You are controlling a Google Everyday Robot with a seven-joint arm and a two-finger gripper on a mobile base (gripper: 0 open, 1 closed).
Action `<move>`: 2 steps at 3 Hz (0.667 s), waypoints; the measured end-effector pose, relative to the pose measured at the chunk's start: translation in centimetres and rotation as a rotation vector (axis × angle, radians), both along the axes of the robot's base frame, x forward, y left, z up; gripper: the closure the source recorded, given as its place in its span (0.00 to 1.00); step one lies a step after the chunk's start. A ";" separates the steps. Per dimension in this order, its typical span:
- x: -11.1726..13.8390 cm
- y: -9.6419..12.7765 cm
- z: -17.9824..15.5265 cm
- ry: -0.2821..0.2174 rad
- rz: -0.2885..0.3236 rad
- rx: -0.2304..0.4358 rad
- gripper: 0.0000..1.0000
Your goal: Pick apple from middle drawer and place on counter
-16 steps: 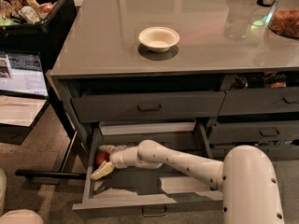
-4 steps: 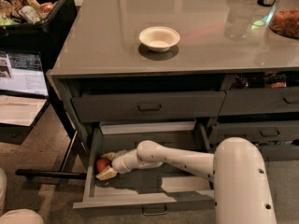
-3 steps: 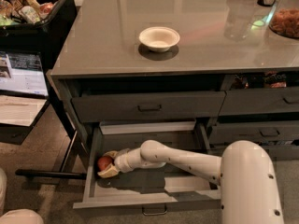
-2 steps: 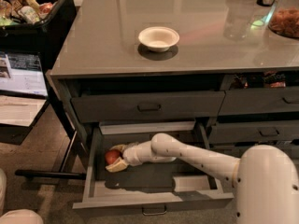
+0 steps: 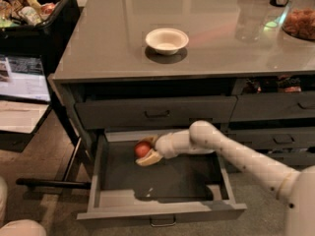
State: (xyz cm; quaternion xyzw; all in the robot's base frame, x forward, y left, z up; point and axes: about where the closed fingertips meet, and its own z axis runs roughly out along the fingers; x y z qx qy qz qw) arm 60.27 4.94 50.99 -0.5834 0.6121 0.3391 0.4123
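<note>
The middle drawer [image 5: 162, 211] is pulled open below the counter [image 5: 113, 48]. The small red apple [image 5: 142, 149] sits between the cream fingers of my gripper [image 5: 145, 150], lifted above the drawer's dark floor near its back left. My gripper is shut on the apple. My white arm [image 5: 231, 151] reaches in from the lower right across the drawer.
A cream-white bowl [image 5: 167, 40] stands on the counter. A closed shallower drawer [image 5: 156, 113] lies just above the gripper. Narrower drawers [image 5: 275, 127] are at right. A glass jar [image 5: 300, 18] stands at back right. A black bin [image 5: 34, 14] with items stands at far left.
My gripper closed on the apple at the drawer's left side, then lifted it and moved it up and right, toward the drawer's back. The arm's elbow has risen.
</note>
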 end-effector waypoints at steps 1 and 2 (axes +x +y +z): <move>1.0 -5.3 4.2 -0.045 0.001 -0.053 1.00; 1.9 -10.6 9.7 -0.095 -0.023 -0.100 1.00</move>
